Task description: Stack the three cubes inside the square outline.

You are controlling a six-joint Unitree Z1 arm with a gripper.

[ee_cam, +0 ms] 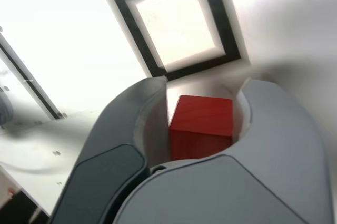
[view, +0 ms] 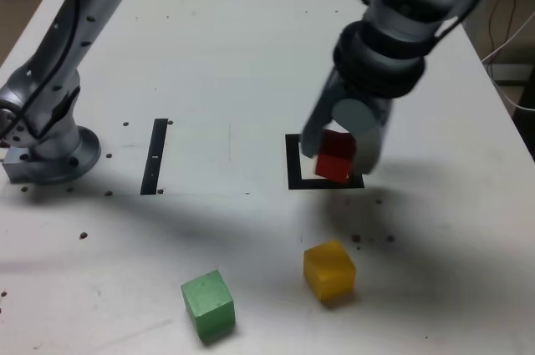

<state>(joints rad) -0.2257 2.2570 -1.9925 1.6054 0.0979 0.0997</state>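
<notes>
A: We see our gripper [view: 338,157] right of centre in the exterior view, its jaws pressed in on the red cube [view: 336,155], which hangs above the table [view: 234,54] and looks slightly tilted.

B: The wrist view agrees: the red cube [ee_cam: 201,121] sits between the two fingers [ee_cam: 145,121], pinched on both sides, low in the middle of that frame.

A: And the square outline [view: 292,163]? In the exterior view we catch only its left edge and bottom edge; the gripper and cube cover the rest.

B: In the wrist view we get the square outline [ee_cam: 176,21] nearly whole, in the upper middle of the frame, with its white centre bare. The cube appears just short of it there, apart from the border.

A: So we cannot tell from the exterior view alone whether the cube is directly above the square or a little off it.

B: Agreed. The other two cubes lie low in the exterior frame: the yellow cube [view: 329,270] at lower centre-right, the green cube [view: 207,304] to the left of it near the bottom edge. They are near each other but not touching.

A: Both rest on the table, well apart from the outline. We also note the black strip [view: 155,155] left of centre, and the arm's base [view: 50,150] at the far left edge.
</notes>
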